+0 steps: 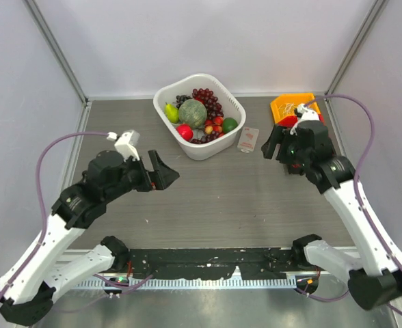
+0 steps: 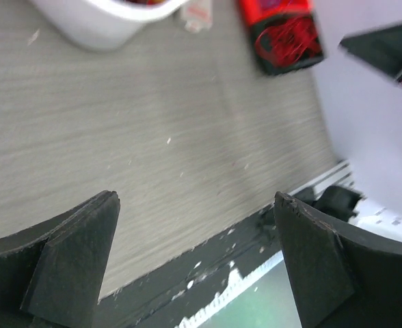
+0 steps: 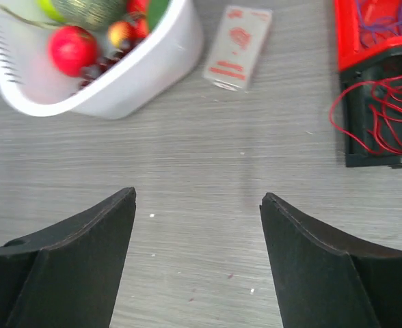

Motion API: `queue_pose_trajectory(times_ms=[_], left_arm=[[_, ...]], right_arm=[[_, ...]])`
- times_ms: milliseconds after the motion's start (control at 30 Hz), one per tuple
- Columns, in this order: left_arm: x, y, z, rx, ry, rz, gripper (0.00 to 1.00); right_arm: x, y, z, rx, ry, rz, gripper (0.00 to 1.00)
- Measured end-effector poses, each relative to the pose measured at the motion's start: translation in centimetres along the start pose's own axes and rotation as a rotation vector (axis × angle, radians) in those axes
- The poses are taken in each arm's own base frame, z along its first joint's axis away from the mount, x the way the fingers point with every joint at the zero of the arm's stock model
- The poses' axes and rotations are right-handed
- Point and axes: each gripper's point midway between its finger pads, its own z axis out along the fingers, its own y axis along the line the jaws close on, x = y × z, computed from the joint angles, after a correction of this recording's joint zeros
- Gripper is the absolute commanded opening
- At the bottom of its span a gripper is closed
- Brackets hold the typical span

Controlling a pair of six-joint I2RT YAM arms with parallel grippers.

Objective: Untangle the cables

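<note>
**Entry: both hands empty, cables in the far-right trays**

Top view. My left gripper (image 1: 165, 172) hangs over the middle-left of the table (image 1: 221, 205), jaws spread wide, nothing in them. My right gripper (image 1: 275, 145) sits just beside the orange tray (image 1: 283, 102) at the far right corner, also spread and empty. The cables (image 1: 291, 109) lie in that tray group, so I judge the right hand is placed for the nearest reach. The white fruit basket (image 1: 187, 80) stands at back centre with a small packet (image 1: 248, 140) between it and the trays. The wooden surface between my arms is bare.

Left wrist view. Both fingers frame bare tabletop. A red tangle (image 2: 286, 37) shows far off in a dark bin, well apart from this hand. The table's near edge runs close below.

Right wrist view. Jaws stand wide over bare wood. Red wires (image 3: 379, 116) fill a black bin (image 3: 348, 137) and spill over its edge. Purple wires (image 3: 385, 17) lie in a red bin (image 3: 344, 41) behind it. The bins are on the right, so room lies leftward.
</note>
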Motion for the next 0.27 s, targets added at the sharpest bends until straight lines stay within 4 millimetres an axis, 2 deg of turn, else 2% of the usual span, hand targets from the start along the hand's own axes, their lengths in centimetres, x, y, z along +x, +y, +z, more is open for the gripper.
queue_pose_trajectory(times_ms=[67,133,267], left_arm=[[-1.9,-1.0,-1.3,0.050,-0.103,-0.005,1.00],[-3.5,-1.6,-2.6,0.079,-0.190,-0.004,1.00],[-7.8,-3.3,-6.3,0.135,-0.400,0.027,0.99]], right_arm=[[-0.2,1.1,-2.2,-0.080,-0.052,0.013,0.82],[-1.7,1.7,-4.6,-0.129,-0.133,0.024,0.82],[-7.3,3.0,-11.4,-0.203,-0.354,0.042,0.86]])
